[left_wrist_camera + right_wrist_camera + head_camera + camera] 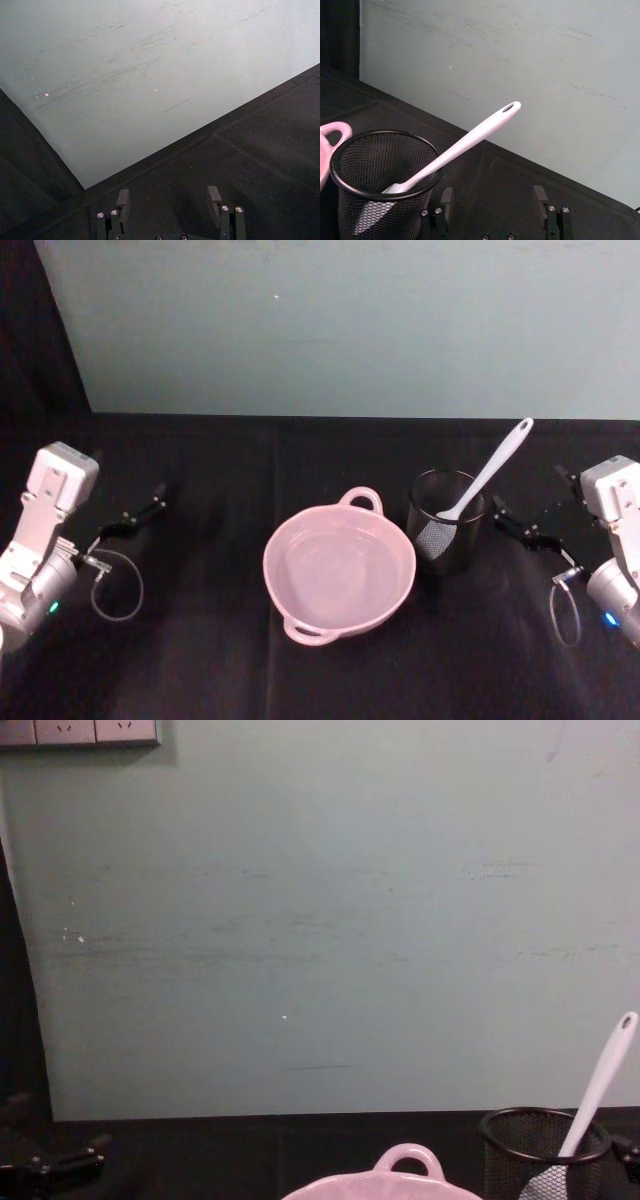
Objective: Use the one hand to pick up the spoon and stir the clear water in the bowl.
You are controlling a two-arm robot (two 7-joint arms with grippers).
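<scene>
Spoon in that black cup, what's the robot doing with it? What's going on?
Nothing is being held yet. The spoon stands in the mesh cup, scoop end down, with its handle leaning out over the rim. The pink bowl sits just beside the cup, on the robot's left of it. The right end effector is open, close to the cup on its right. The left end effector is open too, parked far off on the left side.

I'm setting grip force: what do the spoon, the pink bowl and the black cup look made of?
The spoon: likely plastic, white and smooth, moulded in one piece with a hole at the handle end. The bowl: probably glazed ceramic, pale pink with a glossy sheen and thick loop handles. The cup: black wire mesh, probably coated metal; the spoon shows through its wall.
</scene>
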